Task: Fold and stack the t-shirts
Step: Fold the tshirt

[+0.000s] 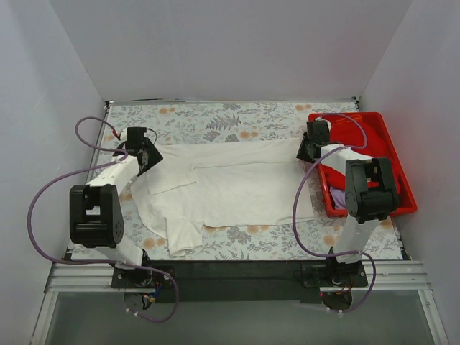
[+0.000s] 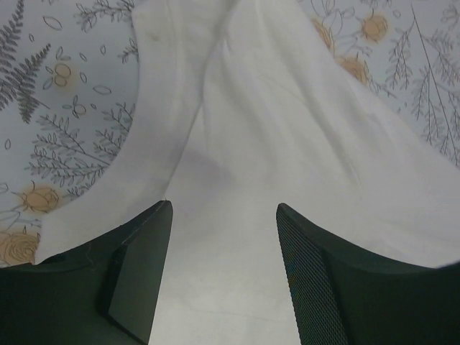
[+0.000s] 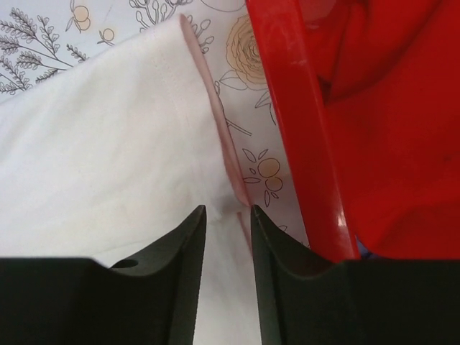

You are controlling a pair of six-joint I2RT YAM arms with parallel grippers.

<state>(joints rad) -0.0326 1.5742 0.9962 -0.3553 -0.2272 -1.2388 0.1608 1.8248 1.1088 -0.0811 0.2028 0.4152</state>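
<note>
While the white t-shirt (image 1: 237,190) lies spread on the desk (image 1: 215,118), the wide left jaws and narrowly parted, empty right jaws should pinch matching edges.

The t-shirt (image 1: 237,190) spread on the surface is white. The tablecloth (image 1: 215,122) is pale grey with dark leaves and orange flowers. At the right, the tray (image 1: 345,115) and the second t-shirt (image 3: 410,144) are bright red. The left hand (image 2: 224,237) and right hand (image 3: 228,230) are black.

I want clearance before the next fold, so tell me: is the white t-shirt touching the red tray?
Apart. The right wrist view shows a strip of floral tablecloth lying bare between the hem of the white t-shirt and the wall of the red tray.
</note>
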